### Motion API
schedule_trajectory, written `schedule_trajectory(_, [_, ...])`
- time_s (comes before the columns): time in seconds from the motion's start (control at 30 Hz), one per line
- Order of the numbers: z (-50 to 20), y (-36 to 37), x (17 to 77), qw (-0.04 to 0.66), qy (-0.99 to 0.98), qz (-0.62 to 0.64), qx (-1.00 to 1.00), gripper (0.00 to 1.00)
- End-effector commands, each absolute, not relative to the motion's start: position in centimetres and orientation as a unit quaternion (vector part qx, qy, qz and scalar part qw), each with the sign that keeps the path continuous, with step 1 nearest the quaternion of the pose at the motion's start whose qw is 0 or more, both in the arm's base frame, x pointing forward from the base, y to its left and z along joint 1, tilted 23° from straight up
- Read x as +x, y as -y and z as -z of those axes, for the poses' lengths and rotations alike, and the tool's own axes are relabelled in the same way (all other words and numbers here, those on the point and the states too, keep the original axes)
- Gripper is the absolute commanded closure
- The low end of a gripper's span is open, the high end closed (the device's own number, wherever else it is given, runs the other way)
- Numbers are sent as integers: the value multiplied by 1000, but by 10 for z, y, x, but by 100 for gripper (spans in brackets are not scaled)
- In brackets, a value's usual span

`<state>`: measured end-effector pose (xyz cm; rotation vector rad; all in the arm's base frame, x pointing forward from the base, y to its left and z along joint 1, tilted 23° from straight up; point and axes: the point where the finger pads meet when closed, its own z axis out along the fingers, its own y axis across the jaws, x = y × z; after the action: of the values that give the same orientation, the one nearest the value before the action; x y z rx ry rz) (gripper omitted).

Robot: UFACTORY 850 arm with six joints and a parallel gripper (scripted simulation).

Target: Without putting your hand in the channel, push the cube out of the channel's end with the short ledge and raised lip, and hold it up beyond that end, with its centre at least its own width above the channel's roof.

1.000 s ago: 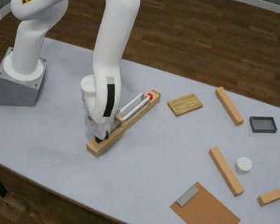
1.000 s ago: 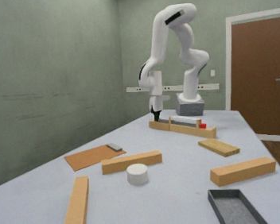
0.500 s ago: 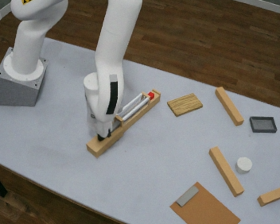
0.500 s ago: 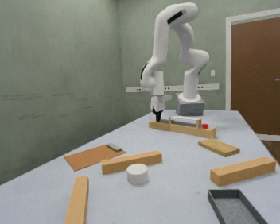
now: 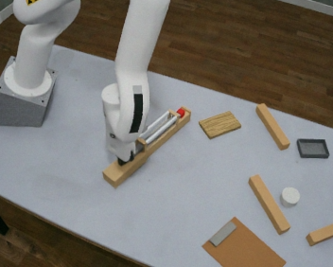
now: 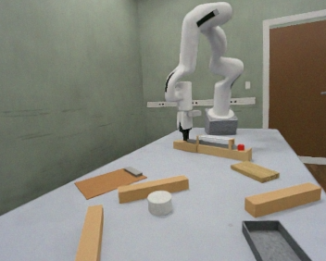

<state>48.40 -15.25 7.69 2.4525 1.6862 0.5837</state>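
Note:
The channel (image 5: pixel 160 129) is a long wooden base with pale rails and a see-through roof, lying diagonally on the table; it also shows in the exterior view (image 6: pixel 214 147). The small red cube (image 5: pixel 180 112) sits at the channel's far right end on the short ledge by the raised lip, also seen in the exterior view (image 6: pixel 240 147). My gripper (image 5: pixel 125 160) (image 6: pixel 187 138) is shut and points straight down onto the long ledge at the opposite end, just outside the channel mouth. A long grey bar runs from the ledge at the fingertips into the channel; the fingers do not hold it.
A flat wooden plate (image 5: pixel 219 124) lies right of the channel. Wooden bars (image 5: pixel 272 126) (image 5: pixel 269 204) (image 5: pixel 325 232), a white cylinder (image 5: pixel 289 196), a grey tray (image 5: pixel 312 148) and an orange board with a grey block (image 5: pixel 243 249) lie on the right half. The robot base (image 5: pixel 22 99) stands at the far left.

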Motion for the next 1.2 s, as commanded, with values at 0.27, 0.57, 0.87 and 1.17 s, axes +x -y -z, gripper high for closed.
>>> schedule_trajectory(0.27, [-122, 159, 467, 55, -555, -193, 807, 100])
schedule_trajectory(0.57, [-139, 161, 460, 55, -555, -193, 807, 100])
schedule_trajectory(0.87, [-139, 161, 460, 55, -555, -193, 807, 100])
schedule_trajectory(1.17, [-142, 147, 467, 48, -557, -189, 807, 100])
